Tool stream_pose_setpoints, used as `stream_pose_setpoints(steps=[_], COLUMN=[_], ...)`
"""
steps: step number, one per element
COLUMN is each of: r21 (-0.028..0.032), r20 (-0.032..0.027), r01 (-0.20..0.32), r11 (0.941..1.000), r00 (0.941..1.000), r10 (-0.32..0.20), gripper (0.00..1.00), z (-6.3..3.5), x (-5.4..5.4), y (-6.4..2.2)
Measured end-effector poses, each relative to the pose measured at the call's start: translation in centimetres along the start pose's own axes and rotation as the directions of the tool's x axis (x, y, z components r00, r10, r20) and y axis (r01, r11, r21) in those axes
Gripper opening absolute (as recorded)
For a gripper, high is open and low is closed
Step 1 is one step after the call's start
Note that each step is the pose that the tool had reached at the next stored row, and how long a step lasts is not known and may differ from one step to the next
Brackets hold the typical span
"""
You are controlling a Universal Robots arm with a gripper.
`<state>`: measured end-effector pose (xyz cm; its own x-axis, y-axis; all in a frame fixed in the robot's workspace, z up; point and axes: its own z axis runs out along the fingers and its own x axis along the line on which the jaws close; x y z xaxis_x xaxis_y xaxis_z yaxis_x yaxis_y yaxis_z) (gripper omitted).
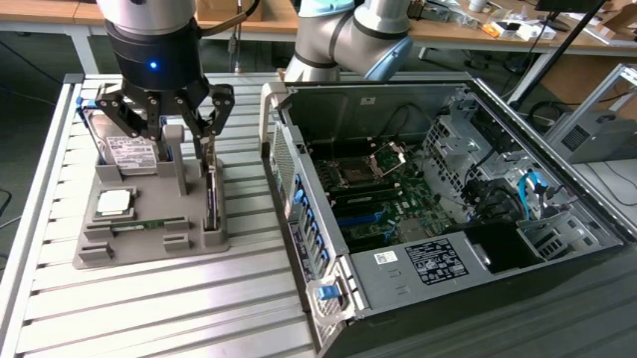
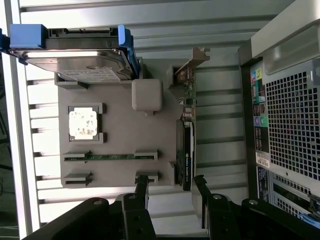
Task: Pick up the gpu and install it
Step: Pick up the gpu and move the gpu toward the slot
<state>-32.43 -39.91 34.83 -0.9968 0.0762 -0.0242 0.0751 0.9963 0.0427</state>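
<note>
Gripper hovers over grey holder, jaws spread wide, nothing held. Gpu stands on edge in holder slot, on side nearest open computer case. Wrist view: gpu's end lies between two fingertips, just beside one; contact unclear

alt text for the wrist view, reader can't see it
The gripper, fingers open, is poised over the gpu, which stands on edge in a grey holder. A hard drive, processor chip and memory stick share the holder, beside a computer case.
</note>
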Motion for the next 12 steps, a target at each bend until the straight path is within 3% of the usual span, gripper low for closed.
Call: stream_pose_setpoints(steps=[12], r21=[0.0], r20=[0.0], r01=[0.0], r11=[1.0], r00=[1.0], r10=[0.0], gripper=[0.48], z=[0.34], x=[0.01], y=[-0.01])
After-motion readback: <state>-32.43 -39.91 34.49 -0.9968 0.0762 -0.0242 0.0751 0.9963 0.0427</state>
